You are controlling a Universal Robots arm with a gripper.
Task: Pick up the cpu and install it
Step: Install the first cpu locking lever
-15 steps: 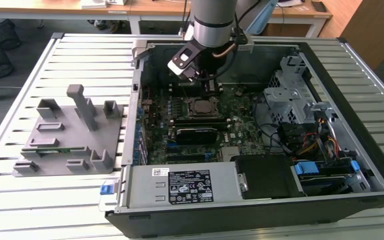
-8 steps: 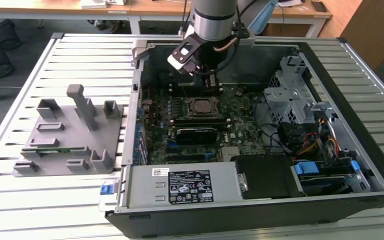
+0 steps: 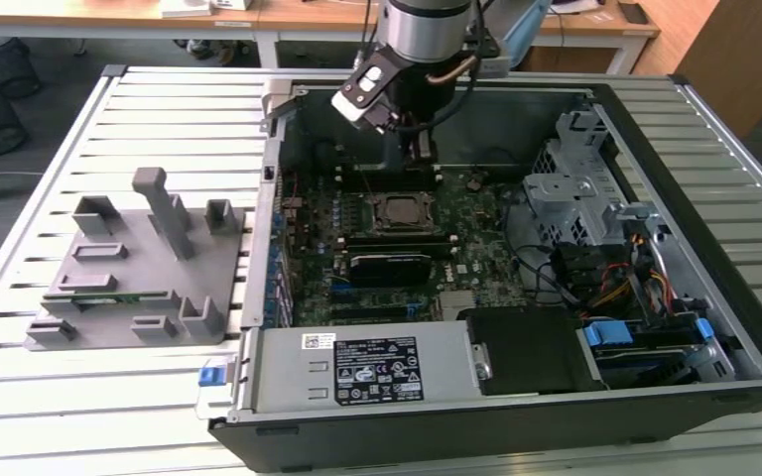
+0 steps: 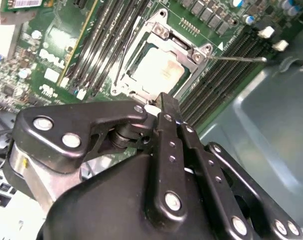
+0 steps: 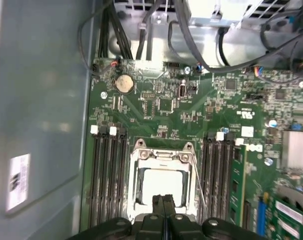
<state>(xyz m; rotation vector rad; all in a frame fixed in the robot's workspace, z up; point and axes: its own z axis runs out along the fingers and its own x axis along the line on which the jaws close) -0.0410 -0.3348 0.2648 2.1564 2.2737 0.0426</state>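
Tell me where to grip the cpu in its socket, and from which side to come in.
Come straight down from above: the cpu lies flat in the socket frame, with memory slots flanking it, so side access looks blocked. Pinching two opposite edges of its silver top is probably best; the pincer is shut and would need opening first.

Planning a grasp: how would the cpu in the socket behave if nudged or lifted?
The flat, square, silver-topped cpu looks thin and stiff, so probably light. Its smooth top likely gives little grip. Lying inside the metal socket frame, it probably won't slide if nudged.
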